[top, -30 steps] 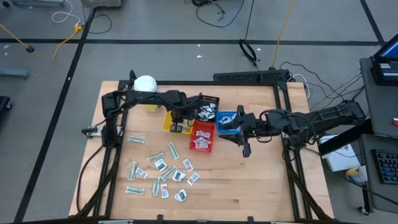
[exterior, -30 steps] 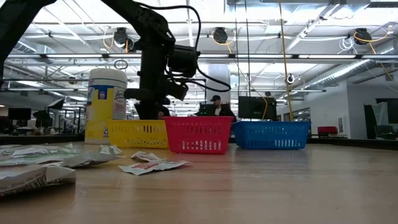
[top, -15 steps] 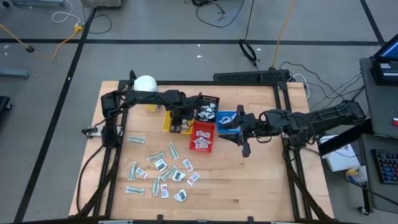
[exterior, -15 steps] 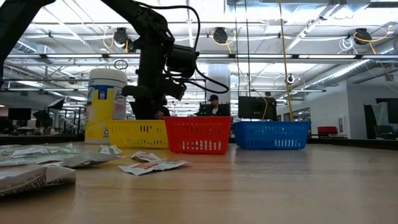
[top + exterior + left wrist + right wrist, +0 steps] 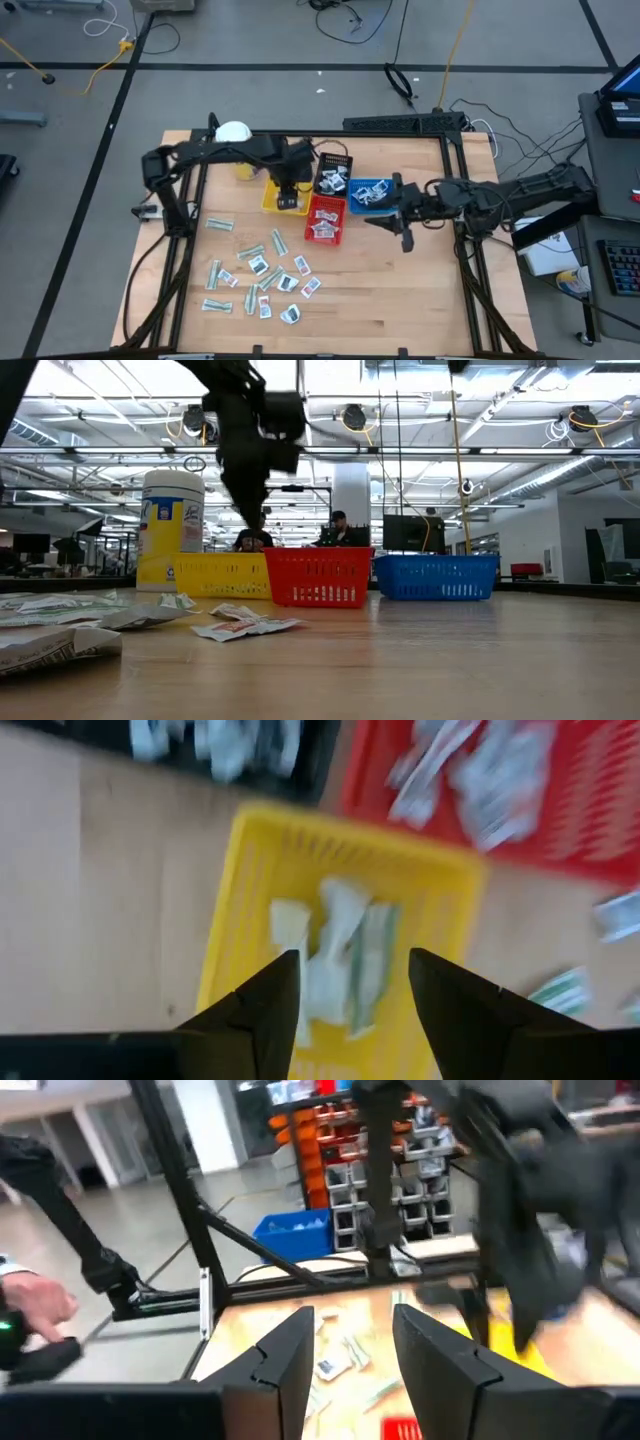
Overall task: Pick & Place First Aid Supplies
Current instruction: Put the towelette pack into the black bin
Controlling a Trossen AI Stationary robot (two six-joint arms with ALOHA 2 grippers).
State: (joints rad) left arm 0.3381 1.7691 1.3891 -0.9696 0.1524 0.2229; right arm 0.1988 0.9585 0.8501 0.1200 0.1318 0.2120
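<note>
The first aid supplies (image 5: 258, 275) lie scattered flat on the near left of the wooden table, and also show in the low view (image 5: 235, 622). More of them lie in the trays. My left gripper (image 5: 350, 990) hangs open, pointing down, above the yellow tray (image 5: 280, 197), with nothing between its fingers. Pale green-grey wrappers (image 5: 340, 960) lie on that tray's floor. My right gripper (image 5: 385, 212) is open and empty. It points level toward the table's left, by the right side of the blue tray (image 5: 368, 193).
A black tray (image 5: 334, 175) and a red tray (image 5: 326, 220) stand between the yellow and blue ones. A white jar with a yellow label (image 5: 172, 525) stands at the far left. The near right of the table is bare wood (image 5: 400, 290). A person's hand (image 5: 30, 1305) shows beyond the table.
My left gripper has risen from down in the yellow tray to well above it, turning a little. My right gripper has drawn back toward the table's right edge, uncovering the blue tray.
</note>
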